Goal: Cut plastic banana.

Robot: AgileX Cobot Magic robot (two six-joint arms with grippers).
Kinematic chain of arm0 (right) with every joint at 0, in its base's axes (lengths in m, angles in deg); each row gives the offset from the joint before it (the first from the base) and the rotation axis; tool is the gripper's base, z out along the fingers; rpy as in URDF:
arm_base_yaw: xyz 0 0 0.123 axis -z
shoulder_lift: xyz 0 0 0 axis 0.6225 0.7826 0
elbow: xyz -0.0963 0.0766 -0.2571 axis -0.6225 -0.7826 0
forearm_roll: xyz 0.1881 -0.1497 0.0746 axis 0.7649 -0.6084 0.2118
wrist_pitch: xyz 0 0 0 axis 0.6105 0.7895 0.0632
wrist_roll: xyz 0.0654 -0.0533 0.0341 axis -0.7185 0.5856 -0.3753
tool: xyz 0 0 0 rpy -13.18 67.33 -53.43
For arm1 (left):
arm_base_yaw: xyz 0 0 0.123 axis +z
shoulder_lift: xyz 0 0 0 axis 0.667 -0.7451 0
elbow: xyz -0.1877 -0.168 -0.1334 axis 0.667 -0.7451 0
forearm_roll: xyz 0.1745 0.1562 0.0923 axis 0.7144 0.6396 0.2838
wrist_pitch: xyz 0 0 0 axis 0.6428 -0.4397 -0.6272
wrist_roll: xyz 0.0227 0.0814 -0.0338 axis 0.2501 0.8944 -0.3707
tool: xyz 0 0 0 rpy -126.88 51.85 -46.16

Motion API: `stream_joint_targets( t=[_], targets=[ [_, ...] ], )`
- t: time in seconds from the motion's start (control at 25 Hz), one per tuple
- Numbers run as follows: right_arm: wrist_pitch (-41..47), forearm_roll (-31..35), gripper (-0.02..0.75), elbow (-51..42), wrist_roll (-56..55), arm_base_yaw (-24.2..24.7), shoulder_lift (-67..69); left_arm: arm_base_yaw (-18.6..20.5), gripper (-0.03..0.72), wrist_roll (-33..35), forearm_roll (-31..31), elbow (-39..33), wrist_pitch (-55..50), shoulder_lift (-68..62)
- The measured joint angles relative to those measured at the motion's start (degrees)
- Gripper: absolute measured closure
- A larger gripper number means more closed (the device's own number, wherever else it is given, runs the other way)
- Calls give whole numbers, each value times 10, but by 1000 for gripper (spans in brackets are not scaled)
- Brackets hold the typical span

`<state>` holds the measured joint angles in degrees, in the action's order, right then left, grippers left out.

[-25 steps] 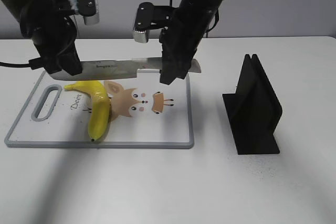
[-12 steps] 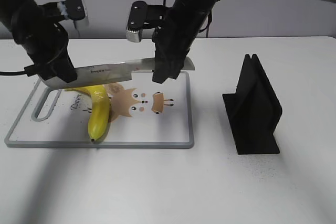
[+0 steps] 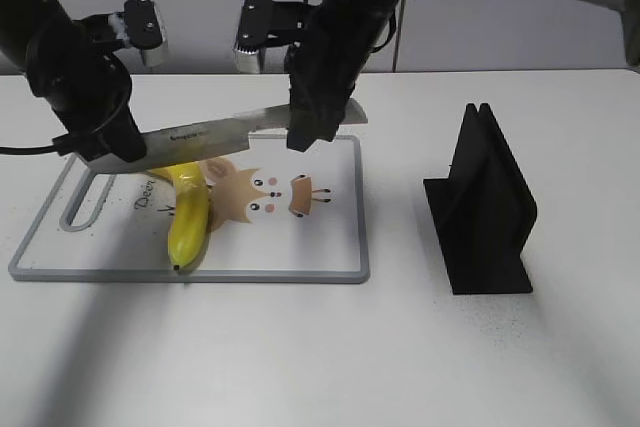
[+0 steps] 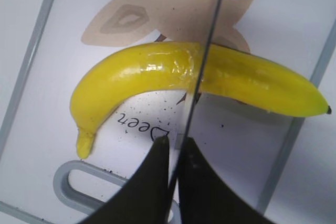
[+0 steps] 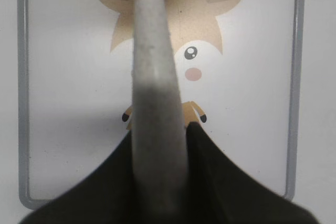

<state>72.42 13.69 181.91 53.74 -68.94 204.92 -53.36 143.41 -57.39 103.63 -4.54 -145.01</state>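
The plastic banana [image 3: 188, 215] lies on the left half of the white cutting board [image 3: 300, 242], dark tip toward the front. A knife [image 3: 215, 129] hangs over it, held at both ends and slanting down to the left. My left gripper [image 3: 108, 147] is shut on the blade's tip end. My right gripper [image 3: 312, 132] is shut on the grey handle. In the left wrist view the blade [image 4: 207, 40] runs edge-on across the middle of the banana [image 4: 152, 72], between my shut fingers [image 4: 176, 145]. I cannot tell whether the blade touches the banana. The right wrist view shows the handle [image 5: 155, 77] between my fingers [image 5: 160, 135].
A black knife stand [image 3: 485, 209] stands on the white table to the right of the board. The board has a grey rim, a handle slot [image 3: 88, 195] at its left end and a cartoon deer print [image 3: 265, 195] in the middle.
The knife went from level to slanted: my left gripper moved left and down with the blade tip, and my right gripper moved a little at the same height with the handle. The banana has not moved.
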Motion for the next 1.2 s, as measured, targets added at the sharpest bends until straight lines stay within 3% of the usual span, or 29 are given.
stream_joint_targets(
  t=[0.52, 1.2],
  targets=[
    [-12, -2, 531, 19, -4, 4, 72, 0, 663, -18, 2, 8, 39, -78],
    [-8, 4, 531, 20, -4, 5, 72, -6, 660, -27, 8, 12, 35, -80]
  ],
)
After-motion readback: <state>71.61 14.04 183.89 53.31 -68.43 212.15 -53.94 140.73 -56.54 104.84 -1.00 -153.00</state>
